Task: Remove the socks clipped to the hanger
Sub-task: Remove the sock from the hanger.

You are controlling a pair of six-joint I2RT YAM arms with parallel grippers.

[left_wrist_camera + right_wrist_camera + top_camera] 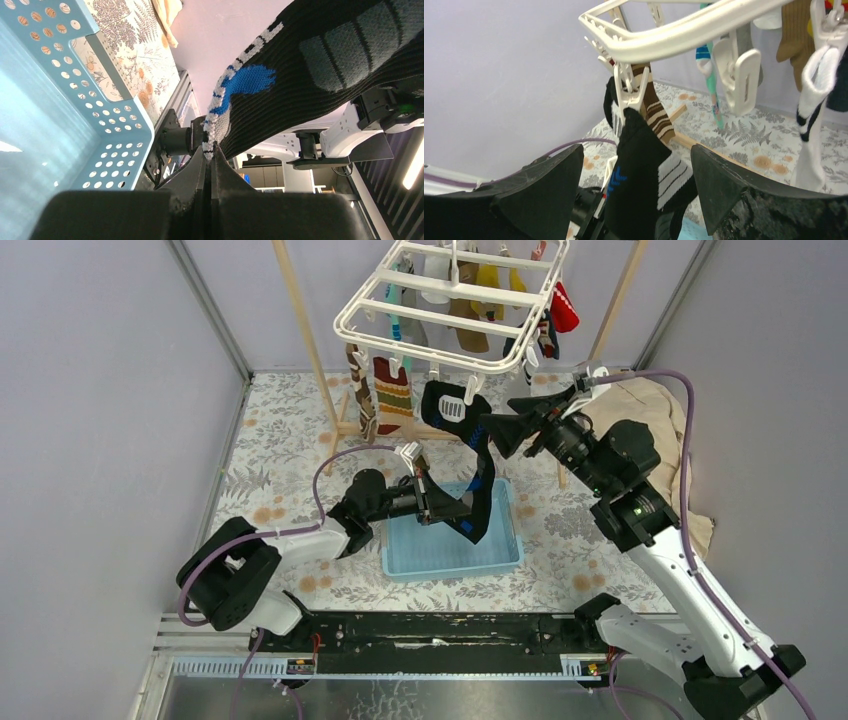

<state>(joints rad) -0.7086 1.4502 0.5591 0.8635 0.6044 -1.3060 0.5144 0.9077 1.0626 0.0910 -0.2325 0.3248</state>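
The white hanger (450, 300) hangs at the top centre with several socks clipped under it. From a clip (450, 408) on its near edge a black sock (484, 475) with a blue mark stretches down over the basket. My left gripper (462, 522) is shut on the sock's lower end; in the left wrist view the white-edged fabric (310, 65) is pinched between the closed fingertips (204, 159). My right gripper (498, 412) stands open just right of that clip. In the right wrist view its wide-apart fingers flank the black sock (639, 160) below the clip (629, 95) and hanger frame (664, 35), without touching.
A light blue perforated basket (400, 562) sits on the floral tabletop below the sock. Wooden rack poles (310, 350) rise on both sides of the hanger. A beige cloth (650, 405) lies at the right. A brown-striped sock (656, 115) hangs behind the black one.
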